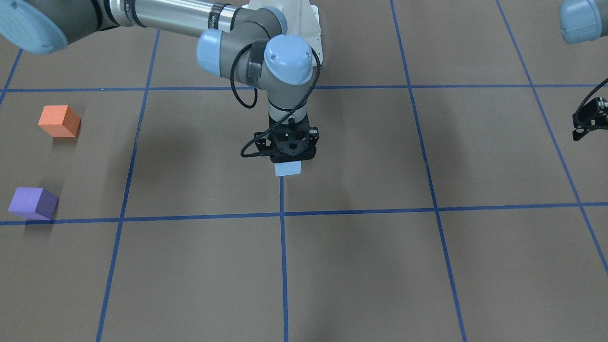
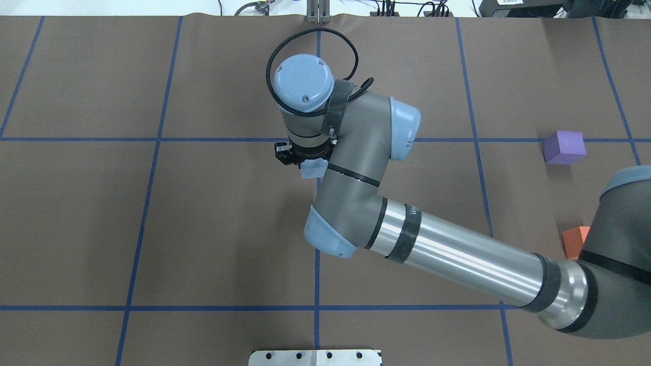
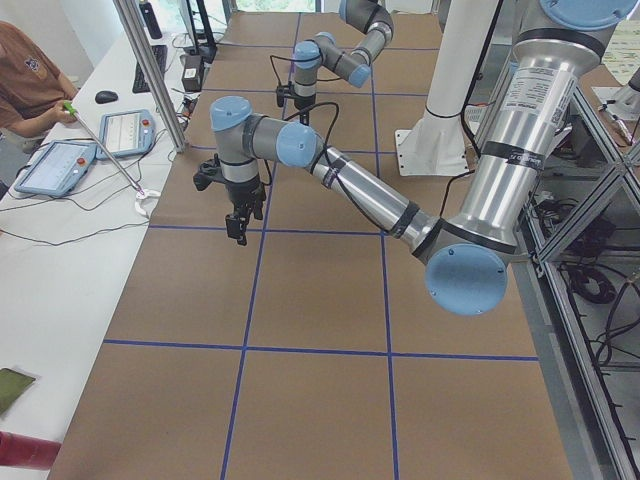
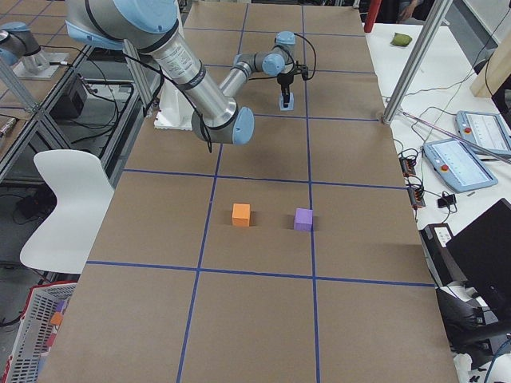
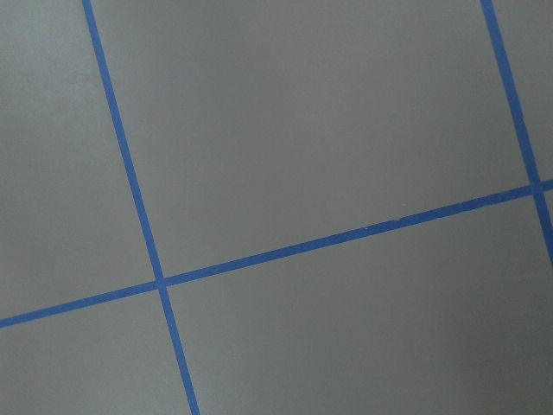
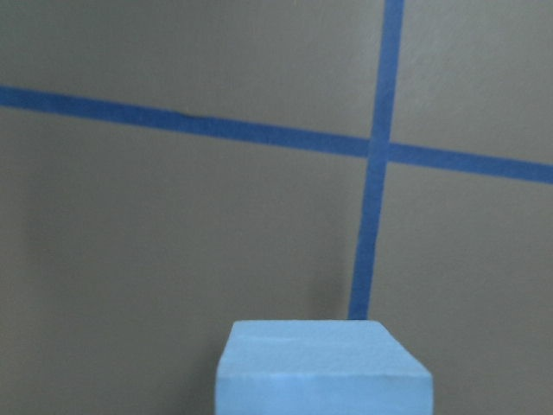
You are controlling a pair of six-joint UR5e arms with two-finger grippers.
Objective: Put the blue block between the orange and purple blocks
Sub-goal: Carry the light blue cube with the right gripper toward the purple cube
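While the pale blue foam cube [image 1: 288, 169] hangs above mid-table in the right gripper [image 1: 289, 161], whose jaws pinch it, the orange foam cube [image 1: 59, 121] and purple foam cube [image 1: 33, 203] lie well apart from it. Carrying and placing remain. The left gripper [image 1: 583, 124], open and empty, hangs aside.

The blue block [image 1: 288, 169], orange block [image 1: 59, 121] and purple block [image 1: 33, 203] look like matt, fine-grained foam. The table [image 2: 213, 229] is covered in matt brown paper marked with smooth blue tape [image 2: 203, 307]. The right arm's forearm tube [image 2: 457, 254] is shiny brushed metal, its joint cap [image 2: 303, 81] smooth light-blue plastic, its elbow housing [image 2: 366, 132] matt grey. The right gripper [image 1: 288, 162] is matt black
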